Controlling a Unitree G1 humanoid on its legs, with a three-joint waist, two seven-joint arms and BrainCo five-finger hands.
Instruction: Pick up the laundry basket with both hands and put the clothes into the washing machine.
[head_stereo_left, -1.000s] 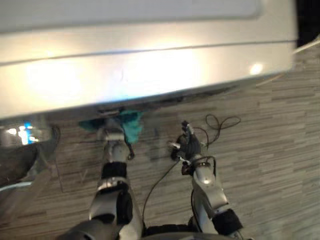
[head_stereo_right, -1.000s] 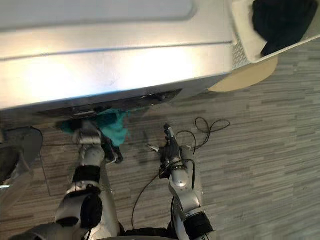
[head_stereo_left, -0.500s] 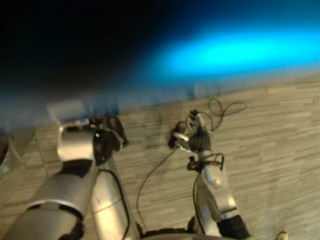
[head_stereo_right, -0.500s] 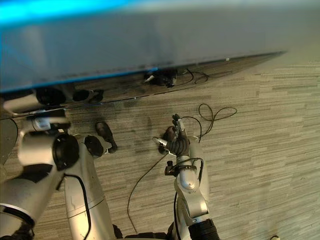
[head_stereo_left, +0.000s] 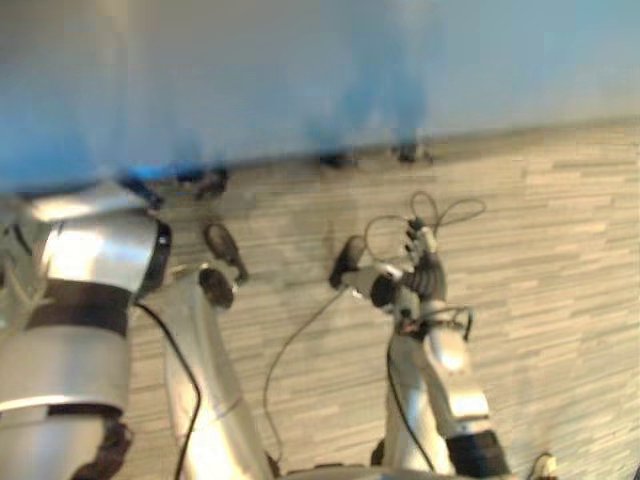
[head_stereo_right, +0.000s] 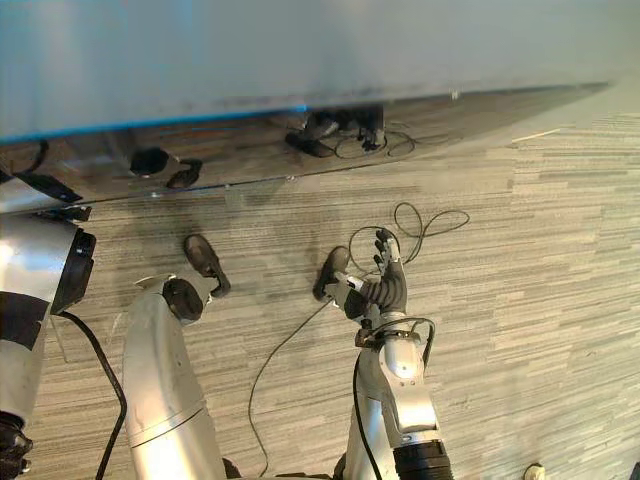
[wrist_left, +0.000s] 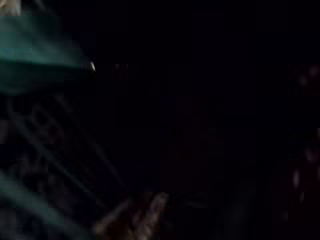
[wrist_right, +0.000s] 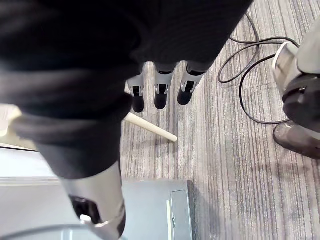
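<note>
One garment: teal cloth (wrist_left: 30, 65) in darkness by the left wrist camera, probably inside the washing machine (head_stereo_right: 300, 50) at 12 o'clock.
Right hand (head_stereo_right: 385, 288): toward 1 o'clock, fingers straight and slack, empty, above the floor (head_stereo_right: 520, 300).
Left hand: raised toward 10 o'clock at the machine; grip cannot be told.
Risk: cloth catching on the opening and dropping out if withdrawn carelessly.

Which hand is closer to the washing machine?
Left. The left arm reaches up to the washing machine, its hand hidden; the right hand hangs apart, over the floor.
</note>
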